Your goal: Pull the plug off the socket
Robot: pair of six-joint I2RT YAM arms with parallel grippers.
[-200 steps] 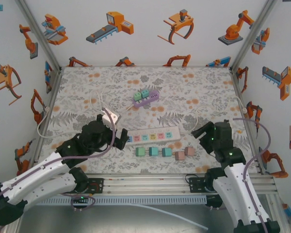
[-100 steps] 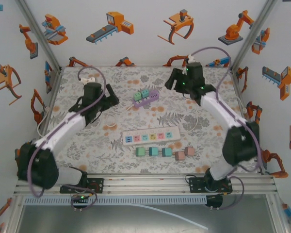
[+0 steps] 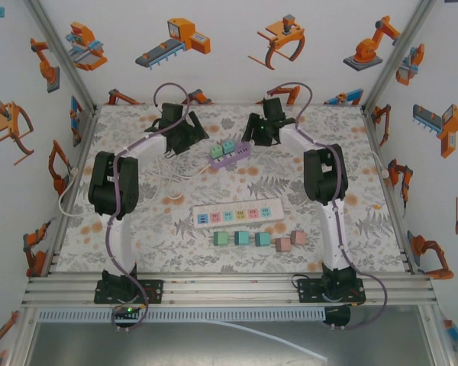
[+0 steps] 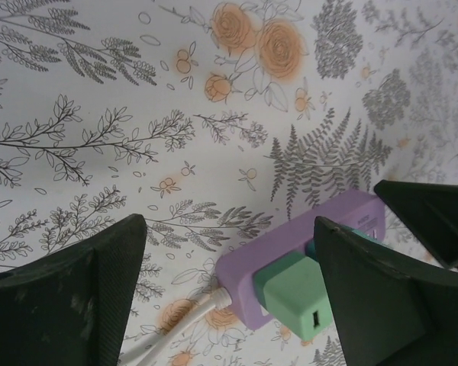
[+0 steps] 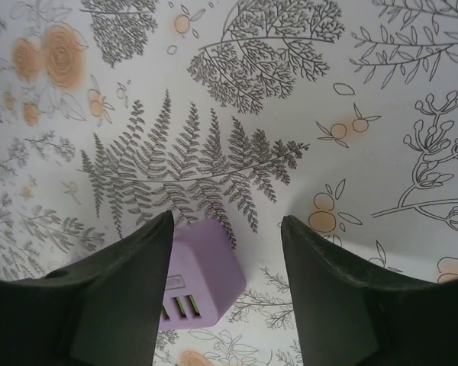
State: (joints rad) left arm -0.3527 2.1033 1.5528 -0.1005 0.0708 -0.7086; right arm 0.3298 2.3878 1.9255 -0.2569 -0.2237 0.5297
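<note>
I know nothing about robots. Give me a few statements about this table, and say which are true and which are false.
1. A green plug and a teal plug sit in the purple strip. True.
2. The white strip holds plugs. False: its sockets are bare.
3. The left pincer clamps the green plug. False: its jaws stand open, not closed on it.
4. The right pincer straddles the purple strip's end. True.

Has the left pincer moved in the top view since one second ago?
Yes. The left pincer went from the left end of the white power strip away to the far side, beside the purple socket strip.
</note>
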